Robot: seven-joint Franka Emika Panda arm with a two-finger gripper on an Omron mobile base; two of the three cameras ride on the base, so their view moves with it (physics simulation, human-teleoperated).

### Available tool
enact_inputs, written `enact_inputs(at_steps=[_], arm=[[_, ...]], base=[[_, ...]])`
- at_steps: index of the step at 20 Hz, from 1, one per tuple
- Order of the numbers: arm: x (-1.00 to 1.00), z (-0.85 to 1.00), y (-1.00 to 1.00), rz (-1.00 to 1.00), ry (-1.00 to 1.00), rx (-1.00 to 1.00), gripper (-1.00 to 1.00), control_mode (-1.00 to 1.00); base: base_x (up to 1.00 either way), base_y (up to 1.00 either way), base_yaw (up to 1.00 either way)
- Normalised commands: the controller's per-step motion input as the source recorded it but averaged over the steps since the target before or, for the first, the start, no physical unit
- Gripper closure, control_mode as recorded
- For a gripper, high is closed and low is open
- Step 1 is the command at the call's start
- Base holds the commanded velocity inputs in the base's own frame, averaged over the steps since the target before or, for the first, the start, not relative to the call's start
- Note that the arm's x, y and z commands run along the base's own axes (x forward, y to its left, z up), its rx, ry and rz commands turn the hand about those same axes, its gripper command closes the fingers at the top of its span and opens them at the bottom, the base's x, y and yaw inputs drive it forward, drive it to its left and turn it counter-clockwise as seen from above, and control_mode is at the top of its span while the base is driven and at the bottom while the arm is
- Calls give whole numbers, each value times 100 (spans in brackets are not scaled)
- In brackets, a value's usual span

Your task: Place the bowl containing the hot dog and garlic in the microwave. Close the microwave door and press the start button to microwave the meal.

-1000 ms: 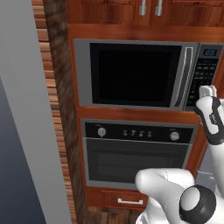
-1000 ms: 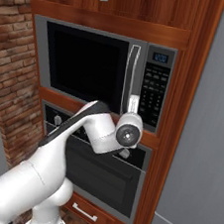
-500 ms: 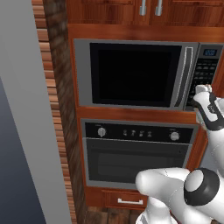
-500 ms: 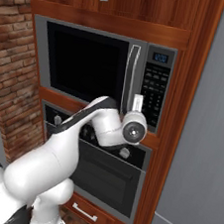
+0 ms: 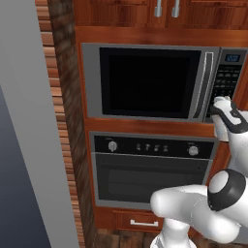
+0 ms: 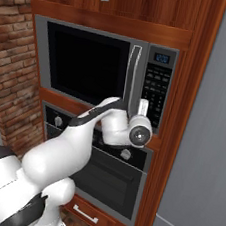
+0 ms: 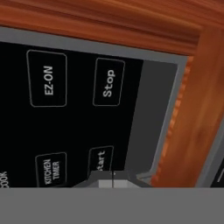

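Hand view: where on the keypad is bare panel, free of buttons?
Free: the plain strip between the Stop button, Start button and the wood frame. Crowded: leftward, EZ-ON button and Kitchen Timer button sit close; shut gripper at Start.

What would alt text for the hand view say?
Close-up of the microwave black keypad: the shut tool sits at the Start button, with the Stop button beside it.

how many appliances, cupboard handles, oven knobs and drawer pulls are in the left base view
appliances: 2, the microwave and the oven
cupboard handles: 2, and
oven knobs: 2, and
drawer pulls: 1
total: 7
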Motion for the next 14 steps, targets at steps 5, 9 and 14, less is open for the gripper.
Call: enact_inputs(at_steps=[5,9,14], arm=[[31,-12,-19,0,0,2,100,-100],[37,-7,-10,0,0,1,100,-100],[46,-1,-1,-2,0,0,100,-100]], base=[[0,0,0],[0,0,0],[0,0,0]])
